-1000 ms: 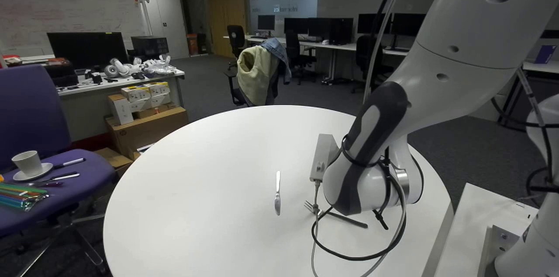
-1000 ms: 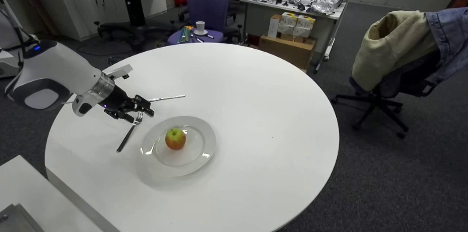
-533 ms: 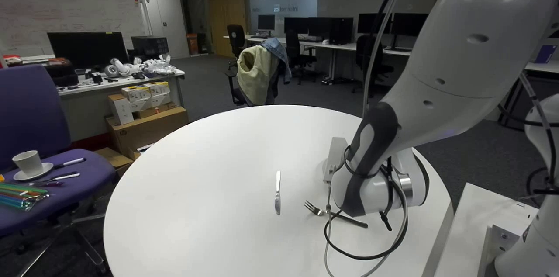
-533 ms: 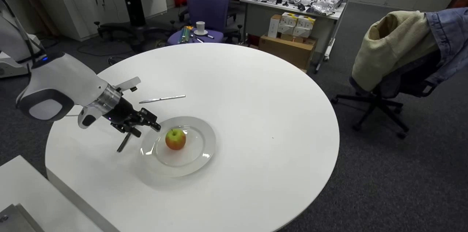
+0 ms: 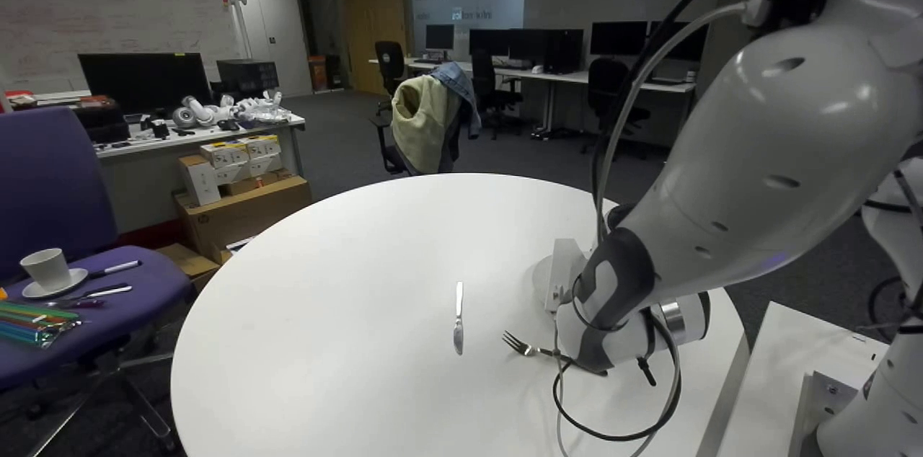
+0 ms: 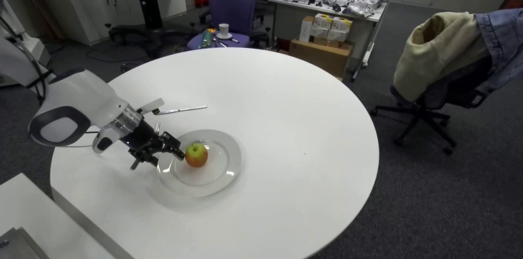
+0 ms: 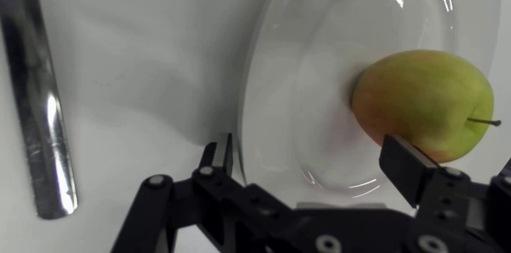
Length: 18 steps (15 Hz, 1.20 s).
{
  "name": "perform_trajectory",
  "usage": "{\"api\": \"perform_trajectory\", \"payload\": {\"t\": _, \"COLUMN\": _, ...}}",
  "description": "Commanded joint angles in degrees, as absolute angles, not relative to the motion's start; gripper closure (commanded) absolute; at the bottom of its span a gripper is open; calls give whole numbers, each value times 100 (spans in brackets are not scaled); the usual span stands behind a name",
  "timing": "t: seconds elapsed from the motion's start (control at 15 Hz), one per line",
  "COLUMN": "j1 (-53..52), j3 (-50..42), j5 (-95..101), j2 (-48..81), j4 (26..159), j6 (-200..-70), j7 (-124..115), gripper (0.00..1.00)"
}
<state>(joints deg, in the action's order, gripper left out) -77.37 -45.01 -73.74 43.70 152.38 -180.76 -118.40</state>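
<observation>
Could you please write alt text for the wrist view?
A green-and-red apple sits on a white plate by an open gripper, one finger partly hiding the apple; contact is unclear. At the picture's left, a metal handle lies on a white table.

- Across the bottom of the wrist view: a dark pincer (image 7: pixel 310 157) with jaws wide apart.
- Beyond it: a white plate (image 7: pixel 275 105) on a white worktop (image 7: pixel 151 45).
- On the plate: a green apple (image 7: pixel 415 97) with a reddish flush, stem (image 7: pixel 485 122) toward the right edge.
- Overlapping the apple's lower edge: one finger (image 7: pixel 403 177), contact unclear.
- Just beside the plate's rim: the opposite finger.
- At far left, apart from the plate: a shiny metal handle (image 7: pixel 40 125).
</observation>
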Motion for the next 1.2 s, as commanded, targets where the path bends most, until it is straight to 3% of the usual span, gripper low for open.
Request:
{"api": "perform_trajectory", "payload": {"t": 0.0, "j1": -8499, "j3": -5195, "j5": -6888, "j2": 4723, "j4": 15345, "j6": -17502, "j7": -12424, "gripper": 0}}
{"api": "perform_trajectory", "payload": {"t": 0.2, "j1": -9030, "j3": -5711, "j5": -6447, "j2": 4971, "j4": 15307, "j6": -16979, "j7": -12869, "gripper": 1}}
{"api": "perform_trajectory", "payload": {"t": 0.27, "j1": -9194, "j3": -5862, "j5": -6316, "j2": 5033, "j4": 15291, "j6": -16829, "j7": -12991, "gripper": 26}}
{"api": "perform_trajectory", "payload": {"t": 0.4, "j1": -9460, "j3": -6142, "j5": -6067, "j2": 5150, "j4": 15247, "j6": -16521, "j7": -13188, "gripper": 28}}
{"api": "perform_trajectory", "payload": {"t": 0.67, "j1": -9857, "j3": -6520, "j5": -5775, "j2": 5281, "j4": 15183, "j6": -16088, "j7": -13447, "gripper": 58}}
{"api": "perform_trajectory", "payload": {"t": 0.73, "j1": -9930, "j3": -6601, "j5": -5737, "j2": 5312, "j4": 15172, "j6": -16019, "j7": -13476, "gripper": 15}}
{"api": "perform_trajectory", "payload": {"t": 0.87, "j1": -9854, "j3": -6625, "j5": -5209, "j2": 5093, "j4": 15197, "j6": -16169, "j7": -13788, "gripper": 18}}
{"api": "perform_trajectory", "payload": {"t": 1.0, "j1": -9869, "j3": -6666, "j5": -4863, "j2": 5097, "j4": 15180, "j6": -16143, "j7": -14057, "gripper": 5}}
{"api": "perform_trajectory", "payload": {"t": 1.13, "j1": -9829, "j3": -6661, "j5": -4574, "j2": 5074, "j4": 15144, "j6": -16131, "j7": -14266, "gripper": 0}}
